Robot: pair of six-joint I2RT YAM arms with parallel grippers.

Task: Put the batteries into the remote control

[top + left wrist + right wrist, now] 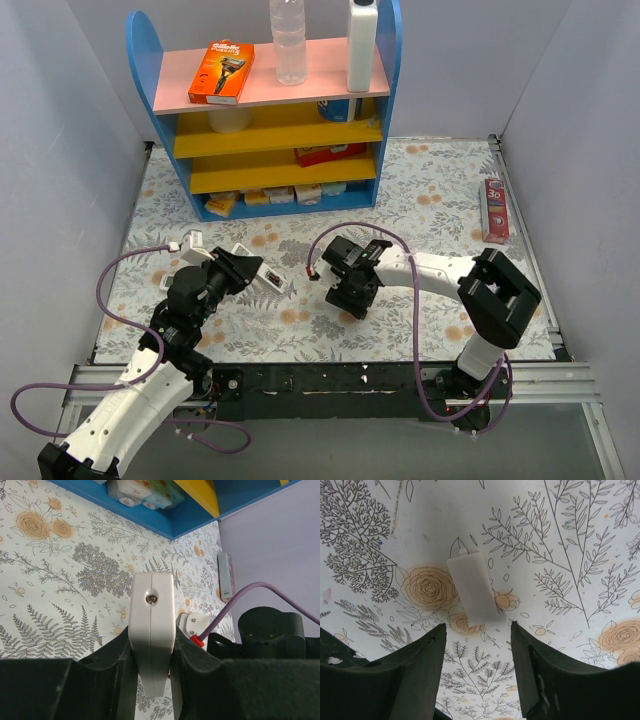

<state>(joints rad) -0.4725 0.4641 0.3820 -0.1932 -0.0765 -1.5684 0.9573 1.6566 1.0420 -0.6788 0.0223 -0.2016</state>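
My left fingers [107, 672] are clamped on the slim white plastic remote control [151, 630], held up over the left side of the table [420, 200]. My right fingers [417, 680] are spread wide above the small flat white cover plate [472, 587] mid-table. Can't spot the batteries, so I guess they're already in the remote and picking up the cover plate comes next

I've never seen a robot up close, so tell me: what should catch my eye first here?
The bright blue shelf with pink and yellow boards stands at the back of the flowered table. Nearer, the left jaws clamp a white remote, while the right jaws hang open above a small white cover plate.
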